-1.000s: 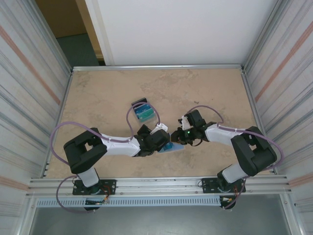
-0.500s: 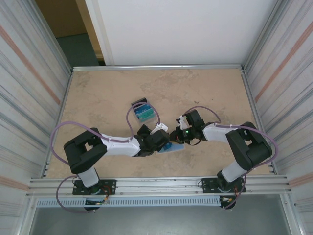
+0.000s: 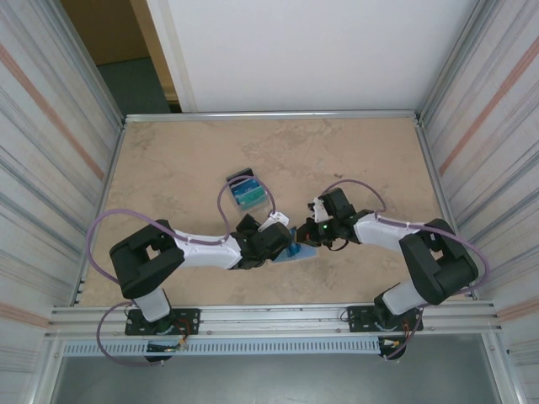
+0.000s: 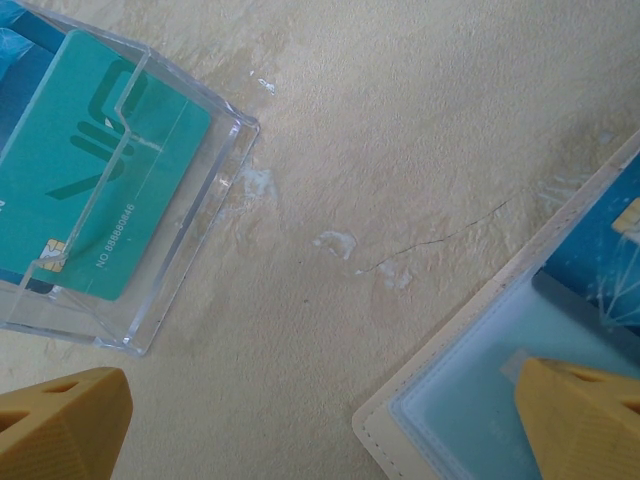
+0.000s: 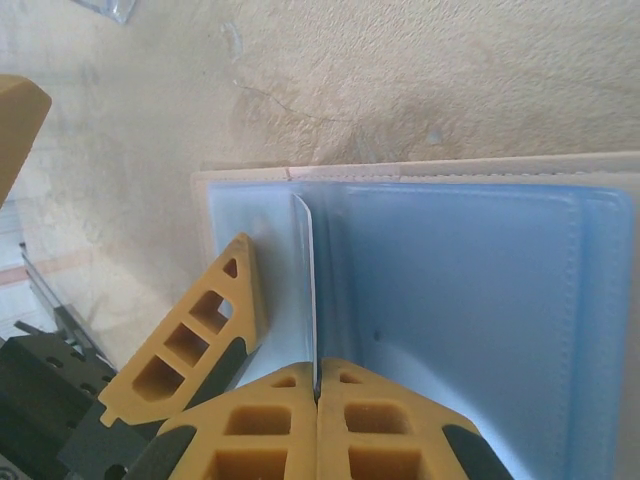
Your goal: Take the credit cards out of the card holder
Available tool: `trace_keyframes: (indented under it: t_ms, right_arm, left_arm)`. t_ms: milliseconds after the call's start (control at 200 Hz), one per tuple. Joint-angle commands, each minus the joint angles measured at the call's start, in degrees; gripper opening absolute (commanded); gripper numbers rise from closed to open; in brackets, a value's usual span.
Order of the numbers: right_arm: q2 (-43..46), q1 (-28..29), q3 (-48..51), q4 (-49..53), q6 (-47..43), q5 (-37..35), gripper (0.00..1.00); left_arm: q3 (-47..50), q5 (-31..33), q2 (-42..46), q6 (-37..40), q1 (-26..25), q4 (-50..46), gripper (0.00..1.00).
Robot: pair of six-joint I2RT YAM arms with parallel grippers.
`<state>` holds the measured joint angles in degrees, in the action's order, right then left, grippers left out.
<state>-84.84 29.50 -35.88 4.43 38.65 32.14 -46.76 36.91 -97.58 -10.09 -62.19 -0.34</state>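
The card holder lies open on the table, beige rim out and pale blue faces up. My right gripper is shut on a thin sheet standing edge-on from its left half. This looks like a blue credit card. In the left wrist view the holder's corner is at the lower right, with a blue card with a gold chip over it. My left gripper is open. One of its fingers rests on the holder's left edge. From above, both grippers meet over the holder.
A clear plastic tray holding a teal card sits just beyond the left gripper, and shows from above as the tray. Metal walls border the table on both sides. Bare tabletop stretches toward the far edge.
The right gripper's jaws have closed onto the thin edge in the holder, and the right arm shifted slightly. The left arm and the tray have not moved.
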Motion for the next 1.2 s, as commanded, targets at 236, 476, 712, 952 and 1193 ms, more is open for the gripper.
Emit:
trace_keyframes:
  t_ms: [236,476,712,952,1193]
  right_arm:
    - [11.67,-0.31,-0.67,9.59,-5.43,-7.63,0.01]
    - [21.52,0.92,-0.52,9.60,-9.27,-9.13,0.01]
    - [30.34,4.05,-2.30,9.62,-15.61,-12.92,0.00]
    - [32.98,6.85,-5.08,9.75,-22.48,-11.90,0.00]
    - [31.27,10.50,-9.63,13.36,-31.18,-7.38,0.01]
  left_arm:
    - [0.76,1.55,7.84,-0.22,0.42,-5.09,0.99]
    - [0.18,3.07,16.44,-0.13,0.65,-7.84,0.99]
    - [2.00,-4.65,27.20,2.25,3.48,-7.61,0.99]
    - [6.61,-21.34,41.42,4.95,9.92,-4.61,0.99]
    - [11.06,-41.62,50.53,7.51,17.97,-1.77,0.99]
